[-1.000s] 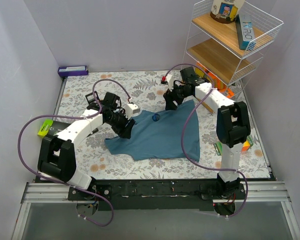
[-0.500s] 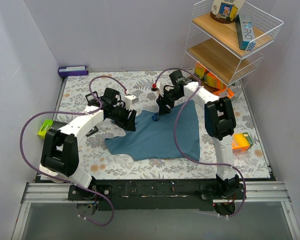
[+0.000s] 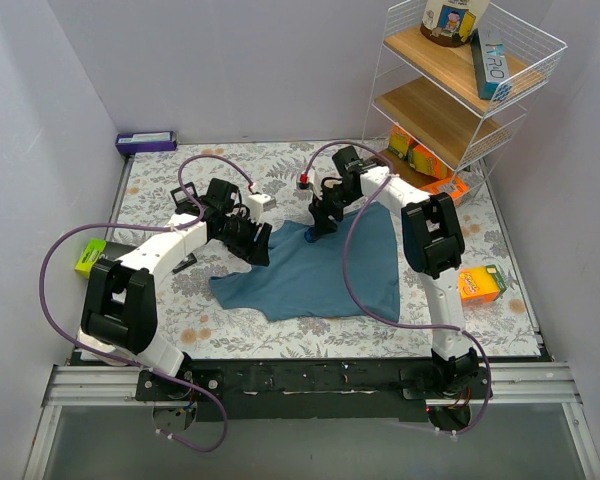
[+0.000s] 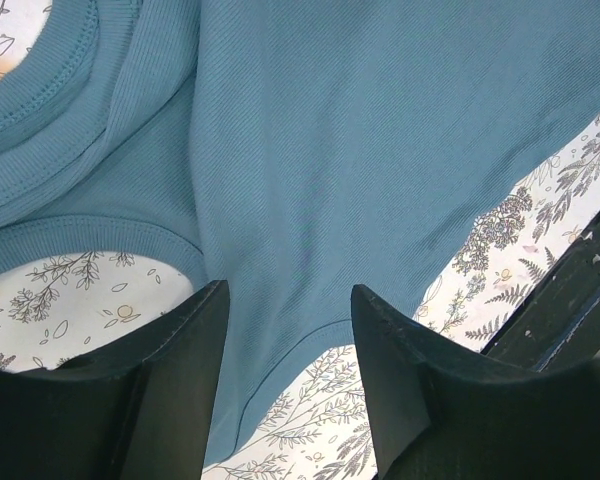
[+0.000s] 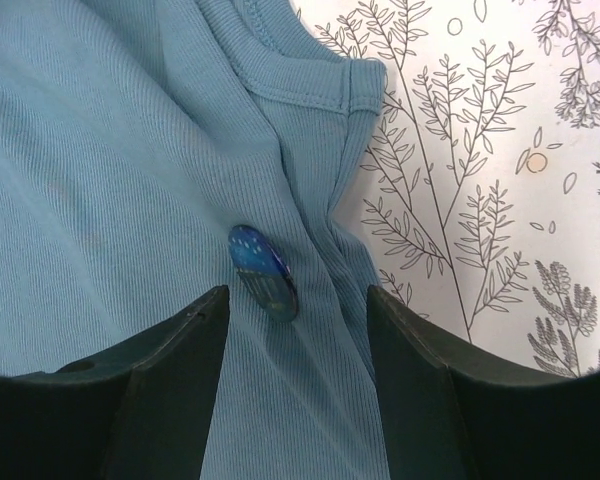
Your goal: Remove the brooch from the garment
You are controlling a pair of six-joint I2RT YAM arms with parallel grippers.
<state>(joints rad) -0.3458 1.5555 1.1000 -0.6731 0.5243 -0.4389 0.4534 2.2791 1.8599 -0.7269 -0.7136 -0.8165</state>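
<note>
Pale walls enclose a worktop covered with a floral-printed sheet.

The right claw is held with its dark fingers apart above a soft teal-blue short-sleeved T-shirt. A small round glossy blue brooch is seen in the gap, nearer the finger at 9 o'clock in the wrist view and tilted on edge against a fold. No contact between fingers and brooch can be made out. A stitched edge of the cloth runs at 12 o'clock, with bare floral sheet at 3 o'clock.

The left claw is likewise spread apart, and a ridge of the T-shirt runs down into its gap. Whether the tips touch the cloth cannot be told. A ribbed neckband lies at 10 o'clock.

From above, the T-shirt is spread mid-worktop, the left claw at its 10 o'clock corner and the right claw at its 12 o'clock edge. Farther out, a white wire shelf rack with wooden boards stands at 2 o'clock, a purple box at 10 o'clock, a green block at 9 o'clock and an orange carton at 3 o'clock.
</note>
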